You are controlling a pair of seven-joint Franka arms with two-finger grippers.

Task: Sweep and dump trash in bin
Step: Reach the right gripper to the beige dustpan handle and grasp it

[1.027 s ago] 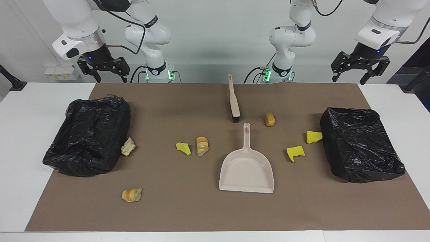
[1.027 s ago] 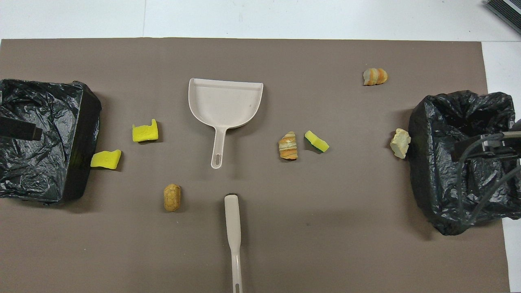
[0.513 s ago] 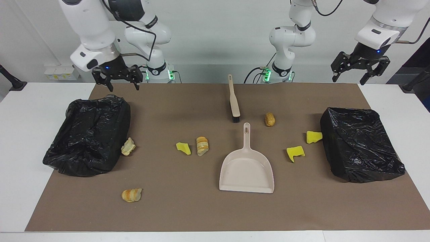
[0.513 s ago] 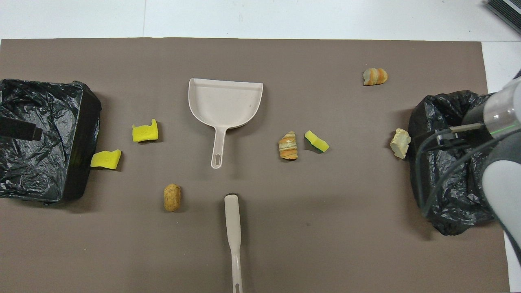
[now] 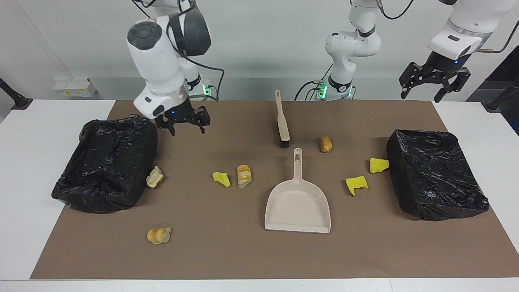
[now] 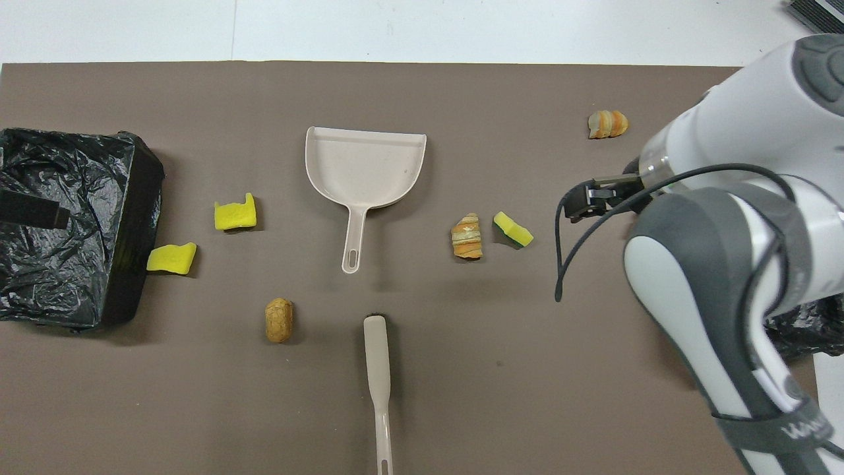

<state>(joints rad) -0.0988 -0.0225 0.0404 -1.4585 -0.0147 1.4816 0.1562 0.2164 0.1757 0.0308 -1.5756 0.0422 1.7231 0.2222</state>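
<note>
The trash lies scattered on the brown mat: a pale lump (image 5: 155, 177) beside one bin, a yellow sponge chunk (image 5: 221, 179) (image 6: 513, 229), a striped bread piece (image 5: 244, 175) (image 6: 467, 236), a bread lump (image 5: 325, 144) (image 6: 279, 320), two yellow sponges (image 5: 378, 165) (image 5: 356, 184) and a small striped bread roll (image 5: 159, 235) (image 6: 607, 124). Black-bagged bins (image 5: 109, 162) (image 5: 436, 174) stand at both ends of the table. My right gripper (image 5: 184, 125) hangs open and empty over the mat beside its bin. My left gripper (image 5: 434, 87) waits open, raised over its end of the table.
A beige dustpan (image 5: 298, 202) (image 6: 364, 165) lies mid-mat with its handle toward the robots. The beige brush (image 5: 282, 119) (image 6: 377, 369) lies nearer to the robots than the dustpan. In the overhead view the right arm covers its bin and the pale lump.
The right arm has swung from above its bin toward the table's middle and come lower. The left arm, the trash, the dustpan and the brush have not moved.
</note>
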